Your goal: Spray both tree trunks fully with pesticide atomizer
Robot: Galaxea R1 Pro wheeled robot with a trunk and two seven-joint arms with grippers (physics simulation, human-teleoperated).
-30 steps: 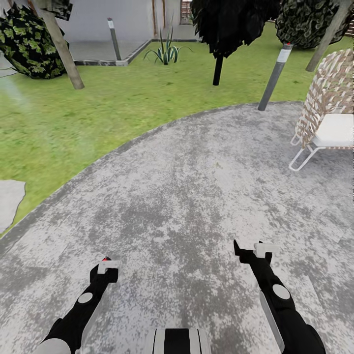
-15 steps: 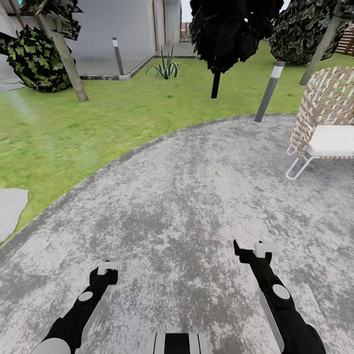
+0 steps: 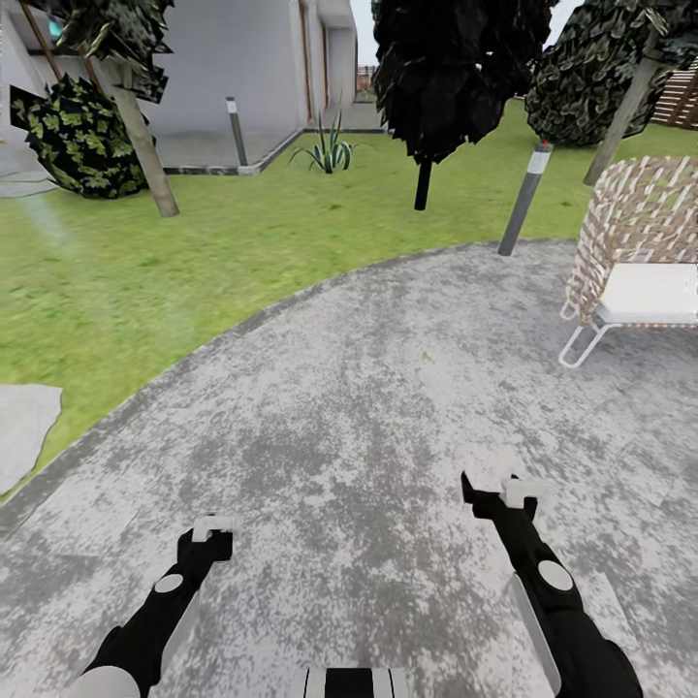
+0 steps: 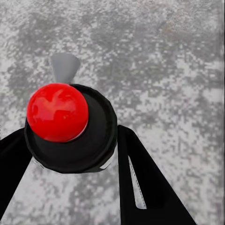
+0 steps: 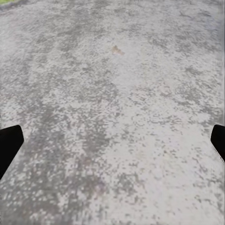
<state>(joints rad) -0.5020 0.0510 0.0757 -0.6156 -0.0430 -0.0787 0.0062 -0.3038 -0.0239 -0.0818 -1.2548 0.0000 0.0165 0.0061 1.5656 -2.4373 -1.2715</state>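
My left gripper (image 3: 207, 535) is shut on the pesticide atomizer (image 4: 70, 126), a black body with a red ball on top and a grey nozzle, held between the dark fingers (image 4: 145, 183). In the head view the gripper's own white part (image 3: 213, 526) shows at its tip, low over the grey paving. My right gripper (image 3: 499, 487) is open and holds nothing, its fingertips (image 5: 9, 143) wide apart above bare paving. One pale leaning tree trunk (image 3: 147, 160) stands on the lawn at the far left. Another tree trunk (image 3: 620, 116) rises at the far right.
A wicker chair (image 3: 635, 242) stands on the paving (image 3: 368, 388) at the right. Grey bollard posts (image 3: 523, 199) (image 3: 236, 131) stand by the lawn (image 3: 145, 262). A dark-leaved tree (image 3: 451, 58), a round bush (image 3: 73, 141) and a spiky plant (image 3: 330, 153) lie further back.
The whole picture has shifted downward, showing more of the house and treetops: the camera moved. Both arms keep their pose, the left still shut on the atomizer.
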